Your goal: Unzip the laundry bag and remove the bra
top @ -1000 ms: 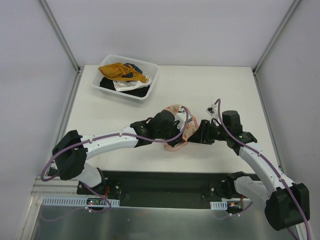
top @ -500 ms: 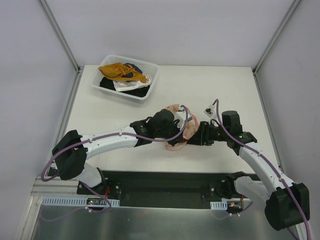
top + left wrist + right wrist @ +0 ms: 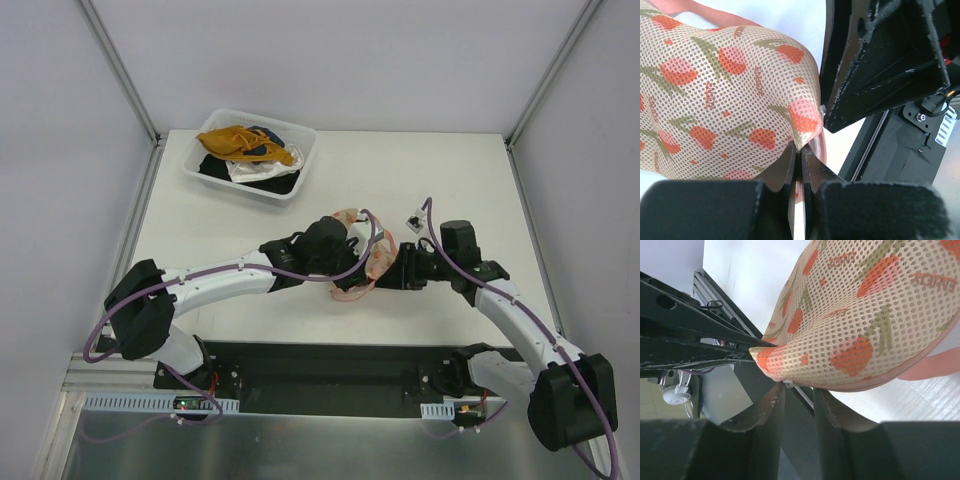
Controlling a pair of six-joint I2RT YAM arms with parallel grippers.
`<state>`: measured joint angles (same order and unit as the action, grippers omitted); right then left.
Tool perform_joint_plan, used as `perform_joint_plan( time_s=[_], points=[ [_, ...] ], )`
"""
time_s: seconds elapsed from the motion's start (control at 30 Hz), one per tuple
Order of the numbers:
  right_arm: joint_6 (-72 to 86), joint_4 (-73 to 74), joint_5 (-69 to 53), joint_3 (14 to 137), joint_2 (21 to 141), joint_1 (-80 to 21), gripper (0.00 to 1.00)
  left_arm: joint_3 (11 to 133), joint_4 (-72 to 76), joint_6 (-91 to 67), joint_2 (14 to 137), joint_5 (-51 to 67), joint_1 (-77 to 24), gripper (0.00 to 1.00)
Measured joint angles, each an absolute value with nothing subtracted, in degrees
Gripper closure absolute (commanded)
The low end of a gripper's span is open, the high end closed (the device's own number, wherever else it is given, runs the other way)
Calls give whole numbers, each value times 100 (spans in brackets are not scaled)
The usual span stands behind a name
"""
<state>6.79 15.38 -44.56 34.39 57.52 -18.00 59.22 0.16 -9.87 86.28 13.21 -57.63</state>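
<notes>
Atop bench (image 3: 460, 170) | sitting far-left: clothes bin (image 3: 300, 165) | resting mid-bench between both arms: laundry bag (image 3: 380, 262) | pinching its mesh edge, clamped tight: left gripper (image 3: 799, 150) | hovering at zipper rim, jaws narrowly parted: right gripper (image 3: 800, 390)

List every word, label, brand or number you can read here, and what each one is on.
No text reads cleanly.
laundry bag: short orange-red words printed among the fruit motifs, turned and broken up by the mesh; unreadable.
small white-and-black object: too small to tell whether it has any marking.
</notes>
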Motion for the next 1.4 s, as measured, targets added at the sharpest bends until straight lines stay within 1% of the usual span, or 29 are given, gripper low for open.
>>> perform_joint_plan(
  time_s=[0.17, 0.2, 0.37, 0.4, 0.47, 0.5, 0.53, 0.8, 1.03, 1.23, 1.4],
  points=[
    [679, 1518, -4456, 3450, 5922, -1800, 73, 5946, 19, -987, 8694, 1343, -5763, 100],
    [679, 1520, -4456, 3450, 5922, -1800, 76, 5948, 19, -987, 8709, 1347, -5763, 100],
    [679, 1518, -4456, 3463, 5911, -1800, 81, 5957, 21, -987, 8748, 1358, -5763, 100],
    [679, 1520, -4453, 3463, 5896, -1800, 86, 5961, 21, -987, 8755, 1365, -5763, 100],
    [683, 1520, -4445, 3463, 5843, -1800, 91, 5964, 25, -989, 8768, 1376, -5763, 100],
    [683, 1522, -4440, 3465, 5815, -1800, 97, 5964, 25, -987, 8777, 1391, -5763, 100],
    [685, 1522, -4434, 3468, 5784, -1800, 99, 5964, 25, -987, 8779, 1402, -5763, 100],
    [701, 1564, -4300, 3470, 5614, -1800, 99, 5964, 45, -989, 8779, 1448, -5763, 100],
    [615, 1927, -3863, 3555, 5426, -1787, 99, 5964, 110, -982, 8774, 1448, -5730, 100],
    [353, 2346, -3516, 3854, 5310, -1463, 99, 5789, 102, -952, 8534, 1463, -5638, 100],
    [296, 2438, -3350, 4095, 5531, -1347, 99, 5627, 113, -923, 8289, 1507, -5612, 100]
  ],
)
